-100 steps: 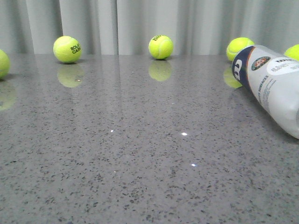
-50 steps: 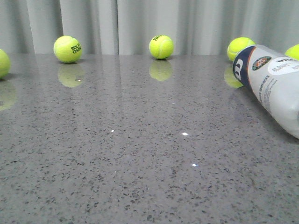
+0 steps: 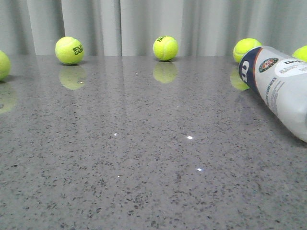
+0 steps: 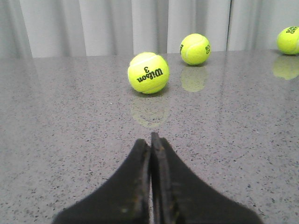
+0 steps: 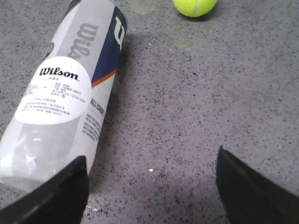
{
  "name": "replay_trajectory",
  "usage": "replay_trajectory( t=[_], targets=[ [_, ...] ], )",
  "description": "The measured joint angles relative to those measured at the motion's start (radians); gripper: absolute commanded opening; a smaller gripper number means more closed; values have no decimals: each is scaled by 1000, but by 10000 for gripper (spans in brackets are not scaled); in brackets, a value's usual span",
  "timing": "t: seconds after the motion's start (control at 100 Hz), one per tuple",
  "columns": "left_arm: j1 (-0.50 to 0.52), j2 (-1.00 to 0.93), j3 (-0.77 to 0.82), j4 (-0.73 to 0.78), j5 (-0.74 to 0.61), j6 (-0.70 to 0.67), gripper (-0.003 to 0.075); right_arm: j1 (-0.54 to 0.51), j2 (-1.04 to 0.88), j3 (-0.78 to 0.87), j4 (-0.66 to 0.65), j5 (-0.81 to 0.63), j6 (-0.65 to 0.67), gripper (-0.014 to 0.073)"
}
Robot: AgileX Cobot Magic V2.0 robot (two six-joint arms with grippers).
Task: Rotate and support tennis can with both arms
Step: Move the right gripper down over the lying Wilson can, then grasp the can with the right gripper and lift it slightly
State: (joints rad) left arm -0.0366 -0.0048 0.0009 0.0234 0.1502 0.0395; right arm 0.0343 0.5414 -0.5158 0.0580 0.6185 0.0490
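The tennis can [image 3: 280, 88] lies on its side at the table's right edge in the front view, navy end toward the back. In the right wrist view the tennis can [image 5: 60, 93] lies ahead and to one side of my right gripper [image 5: 152, 161], which is open and empty just above the table; one finger tip overlaps the can's near clear end. My left gripper [image 4: 151, 142] is shut and empty, low over the table, pointing at a Wilson ball [image 4: 148, 73]. Neither gripper shows in the front view.
Several yellow tennis balls stand along the back by the grey curtain: one [image 3: 69, 50], one [image 3: 165, 48], one [image 3: 245, 48] behind the can, one [image 3: 2, 64] at the far left. Another ball [image 5: 195, 6] lies beyond the can's navy end.
The can's navy end has not moved since one second ago. My right gripper has opened, turned and moved slightly.
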Motion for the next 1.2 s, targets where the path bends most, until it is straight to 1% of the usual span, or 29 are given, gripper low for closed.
replay_trajectory(
  t=[0.06,0.28,0.4,0.52,0.69,0.81,0.86,0.9,0.93,0.98,1.0,1.03,1.08,1.15,1.2],
  targets=[
    [0,0,0,0,0,0,-19,1,62,-63,24,38,0,623],
    [0,0,0,0,0,0,-19,1,304,-310,223,254,0,623],
    [0,0,0,0,0,0,-19,1,451,-419,295,362,0,623],
    [0,0,0,0,0,0,-19,1,598,-497,317,400,-2,623],
    [0,0,0,0,0,0,-19,1,774,-560,332,402,-2,623],
    [0,0,0,0,0,0,-19,1,881,-587,371,402,0,598],
    [0,0,0,0,0,0,-19,1,918,-596,388,402,-2,554],
    [0,0,0,0,0,0,-19,1,944,-602,396,400,-2,489],
    [0,0,0,0,0,0,-19,1,957,-607,408,400,-3,433],
    [0,0,0,0,0,0,-19,1,973,-617,417,400,-3,302],
    [0,0,0,0,0,0,-19,1,978,-622,421,400,-3,269],
    [0,0,0,0,0,0,-19,1,983,-626,426,400,-5,190],
    [0,0,0,0,0,0,-19,1,988,-630,430,400,-10,102],
    [0,0,0,0,0,0,-19,1,993,-638,432,403,-29,31],
    [0,0,0,0,0,0,-19,2,996,-650,432,414,-60,21]
  ],
)
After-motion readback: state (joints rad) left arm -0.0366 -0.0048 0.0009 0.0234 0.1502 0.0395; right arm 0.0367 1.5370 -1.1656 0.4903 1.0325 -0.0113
